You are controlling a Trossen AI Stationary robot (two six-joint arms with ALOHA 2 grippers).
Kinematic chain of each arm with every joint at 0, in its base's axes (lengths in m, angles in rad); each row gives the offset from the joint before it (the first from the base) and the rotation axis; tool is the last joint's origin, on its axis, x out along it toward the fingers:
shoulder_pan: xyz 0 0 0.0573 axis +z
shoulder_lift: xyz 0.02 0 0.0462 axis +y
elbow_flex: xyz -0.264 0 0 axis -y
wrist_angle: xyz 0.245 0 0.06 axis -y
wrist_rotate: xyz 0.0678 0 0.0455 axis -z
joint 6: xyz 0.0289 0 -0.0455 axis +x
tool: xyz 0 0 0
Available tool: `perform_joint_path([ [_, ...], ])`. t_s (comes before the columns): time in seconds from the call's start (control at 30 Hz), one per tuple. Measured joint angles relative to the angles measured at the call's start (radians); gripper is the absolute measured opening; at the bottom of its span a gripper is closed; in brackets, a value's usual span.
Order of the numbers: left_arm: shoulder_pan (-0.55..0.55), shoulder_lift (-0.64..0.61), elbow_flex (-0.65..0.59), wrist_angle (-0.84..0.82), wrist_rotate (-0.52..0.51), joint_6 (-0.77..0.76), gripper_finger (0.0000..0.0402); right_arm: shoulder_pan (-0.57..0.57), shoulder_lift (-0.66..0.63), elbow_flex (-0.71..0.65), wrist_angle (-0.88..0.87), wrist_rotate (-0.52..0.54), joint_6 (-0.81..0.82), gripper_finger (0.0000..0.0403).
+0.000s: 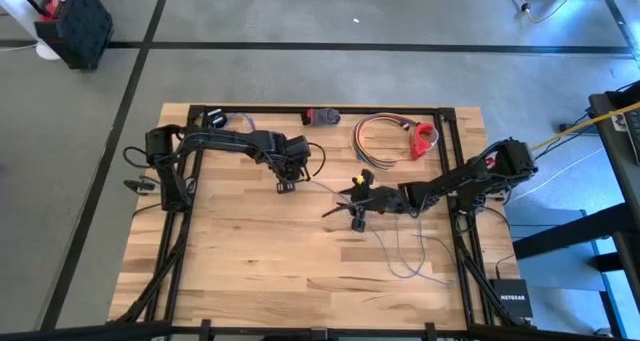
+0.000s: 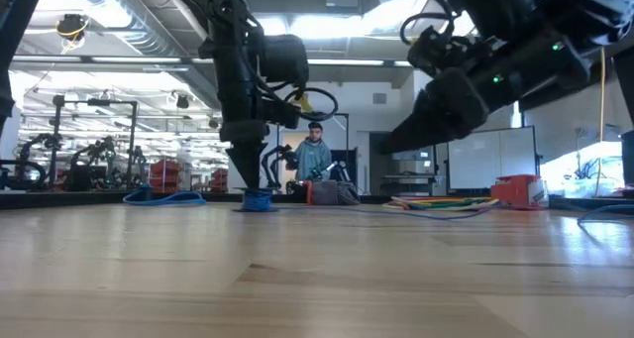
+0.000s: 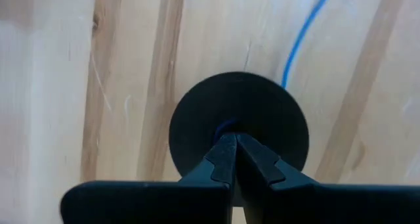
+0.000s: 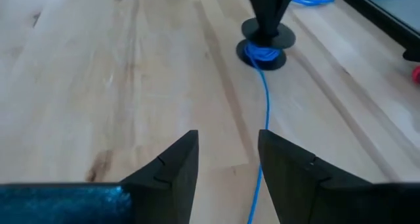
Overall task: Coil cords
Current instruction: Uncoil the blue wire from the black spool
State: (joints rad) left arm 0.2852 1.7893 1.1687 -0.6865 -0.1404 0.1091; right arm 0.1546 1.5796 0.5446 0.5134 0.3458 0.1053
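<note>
Blue-grey wire (image 4: 265, 99) is wound in a few turns beneath the black disc (image 3: 239, 129), as the right wrist view shows at the foot of the left arm. The left hand (image 1: 286, 185) stands upright over that disc with its fingers pressed together, tips down on the disc's centre; whether they pinch a stem there or only press on it cannot be told.

From the disc the wire runs across the wooden worktop (image 1: 250, 251) toward the right hand (image 1: 357, 205) and passes directly below the gap between its fingers (image 4: 172, 168). Those fingers are spread and hold nothing. Beyond the right hand, on the side away from the disc, the wire lies in loose loops and squiggles on the worktop.

Judgement: coiling is at an early stage. A small winding exists at the disc; most of the wire is left to gather. The next step probably requires the right hand to close on the wire beneath it.
</note>
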Motion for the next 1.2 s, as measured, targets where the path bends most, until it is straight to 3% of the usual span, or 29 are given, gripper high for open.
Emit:
perform_joint_path([
  [0.27,-0.001,0.0,0.0,0.003,0.0,0.0,0.0004,-0.076,0.081,0.059,0.062,-0.032,-0.01,0.0163],
  [0.63,-0.001,0.0,0.0,-0.003,0.001,-0.001,0.0004,-0.182,0.335,0.304,0.034,-0.056,-0.061,0.0163],
  [0.83,-0.001,0.0,0.001,-0.01,0.001,-0.001,0.0004,-0.246,0.446,0.406,0.024,-0.194,-0.061,0.0163],
  [1.2,-0.001,0.0,0.001,-0.013,0.0,0.002,0.0004,-0.3,0.565,0.506,0.002,-0.257,-0.063,0.0154],
])
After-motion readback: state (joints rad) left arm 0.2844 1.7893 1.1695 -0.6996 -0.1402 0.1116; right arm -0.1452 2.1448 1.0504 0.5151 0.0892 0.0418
